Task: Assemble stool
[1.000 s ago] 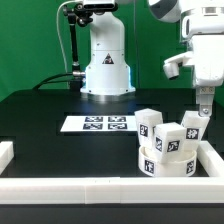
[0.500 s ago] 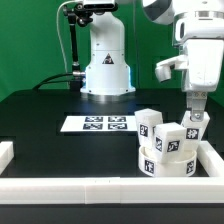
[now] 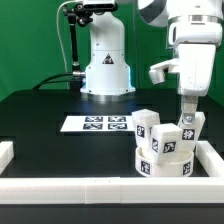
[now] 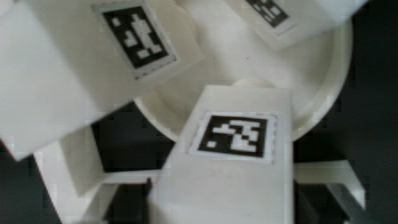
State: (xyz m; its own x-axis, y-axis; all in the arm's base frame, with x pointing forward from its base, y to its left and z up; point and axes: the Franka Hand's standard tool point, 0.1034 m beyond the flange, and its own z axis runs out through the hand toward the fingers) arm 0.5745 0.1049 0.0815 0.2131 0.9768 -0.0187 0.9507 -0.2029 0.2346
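— Looking at the exterior view, where do you find the tool [image 3: 187, 124]?

— You find it low on that view's right, hanging from the arm [image 3: 185, 50] and down among the stool parts. Its fingers sit on either side of the rightmost leg [image 3: 188, 128].

— Is it clenched on that leg?

— You cannot tell. The wrist view shows a leg [image 4: 231, 150] lying between the two fingers [image 4: 80, 190], tag facing the camera, yet whether the pads press on it or stand just off it is not clear.

— Where does the rest of the stool lie?

— You have the seat [image 3: 164, 158] flat on the black bench [image 3: 50, 120], near the front rail [image 3: 100, 185] and just beside the right rail [image 3: 212, 152]. Two more legs [image 3: 146, 124] stand on top of the seat, tilted, close to one another, tags outward. In the wrist view the round seat [image 4: 311, 80] shows pale behind the leg, with another leg [image 4: 134, 40] leaning across it.

— Anything else you should note?

— You see the marker board [image 3: 95, 123] lying flat on the bench, left of the stool parts and well apart from them. A white pedestal [image 3: 106, 60] stands at the far side, and a short rail [image 3: 6, 152] sits at the left edge.
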